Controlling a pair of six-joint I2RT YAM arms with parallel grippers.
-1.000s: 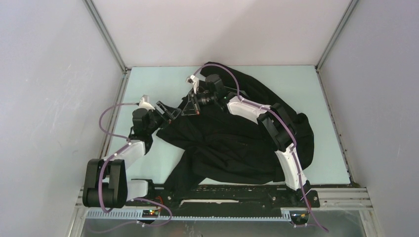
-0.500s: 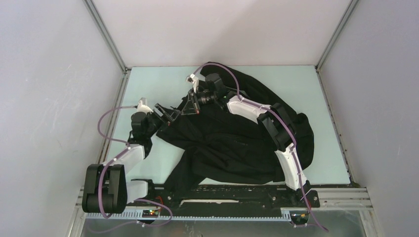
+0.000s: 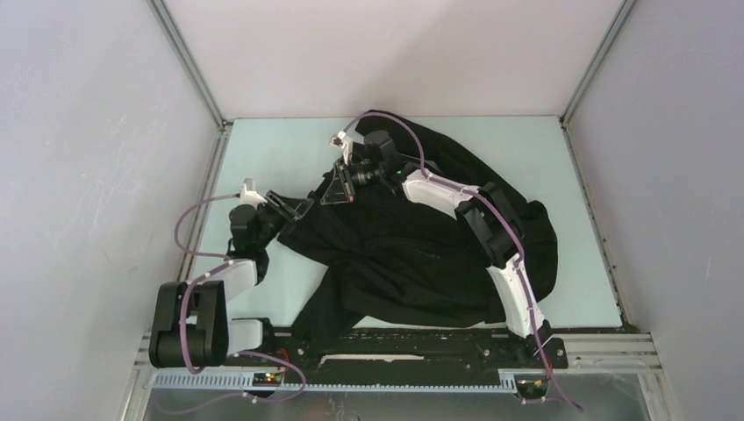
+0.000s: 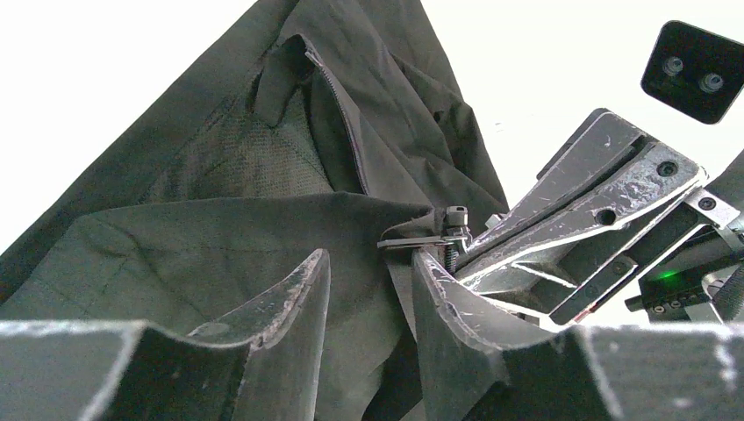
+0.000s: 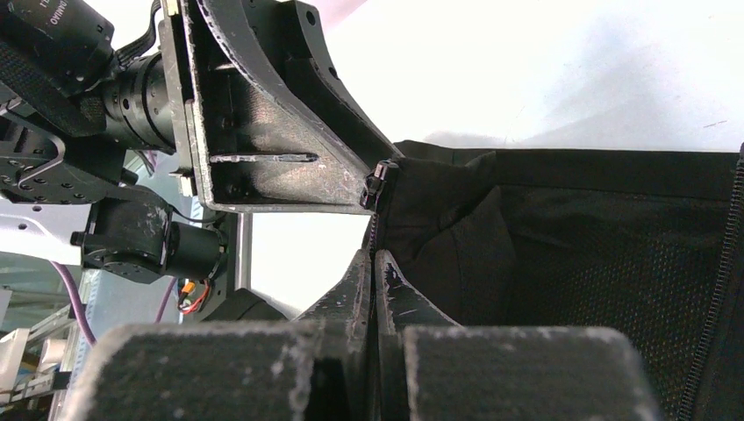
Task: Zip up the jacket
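Since the earlier frame, the left gripper (image 3: 288, 204) has drawn slightly back to its own side in the top view and its jaws have narrowed. The large black long-sleeved fabric jacket (image 3: 412, 254) lies rumpled across the middle of the pale green table (image 3: 263, 149), with one front edge lifted by the right gripper (image 3: 333, 189). In the left wrist view, the left gripper (image 4: 368, 294) stands half-closed around a hanging fold of the jacket (image 4: 219, 237), not visibly clamping it. The small metal zipper slider (image 4: 443, 235) sits just above, touching the right gripper (image 4: 461, 256). In the right wrist view, the right gripper (image 5: 373, 263) is clenched on the jacket's (image 5: 570, 246) edge just below the zipper slider (image 5: 379, 182). The closing looks like the left arm securing the hem, so zipping has probably not begun.
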